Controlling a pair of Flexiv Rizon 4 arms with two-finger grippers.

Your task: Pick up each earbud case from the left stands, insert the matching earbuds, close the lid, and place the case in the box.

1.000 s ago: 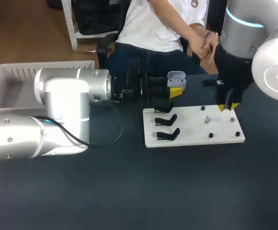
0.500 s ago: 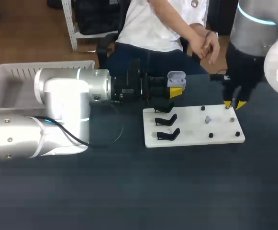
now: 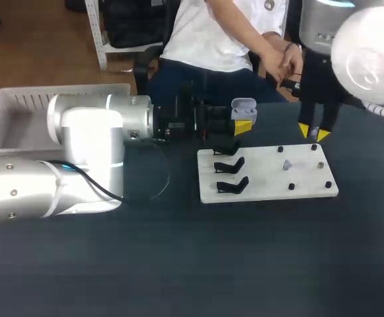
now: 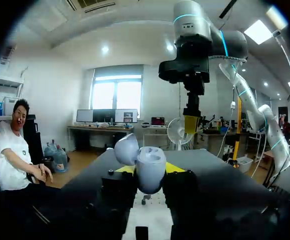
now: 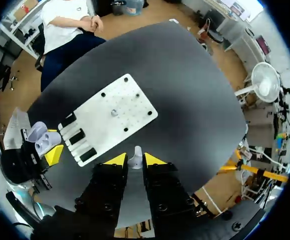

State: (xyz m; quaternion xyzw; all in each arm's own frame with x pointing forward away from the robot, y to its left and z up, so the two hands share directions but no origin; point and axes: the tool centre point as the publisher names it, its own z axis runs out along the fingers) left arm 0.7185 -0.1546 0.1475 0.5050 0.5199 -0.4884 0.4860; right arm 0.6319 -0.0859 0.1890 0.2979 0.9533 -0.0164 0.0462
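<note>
Left gripper [image 3: 242, 127] clamps open-lidded earbud case [image 3: 244, 107]; right gripper [image 5: 131, 161] pinches white earbud [image 5: 136, 155], near white board [image 3: 271, 173].

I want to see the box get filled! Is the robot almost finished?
Not nearly. Done: the left gripper holds the case, lid open. In hand: the right gripper pinches one earbud. Left: a second earbud sits on the white board, lid unclosed, case not in the box.

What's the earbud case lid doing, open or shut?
Open: the lid is flipped back from the earbud case held in the left pincer.
</note>
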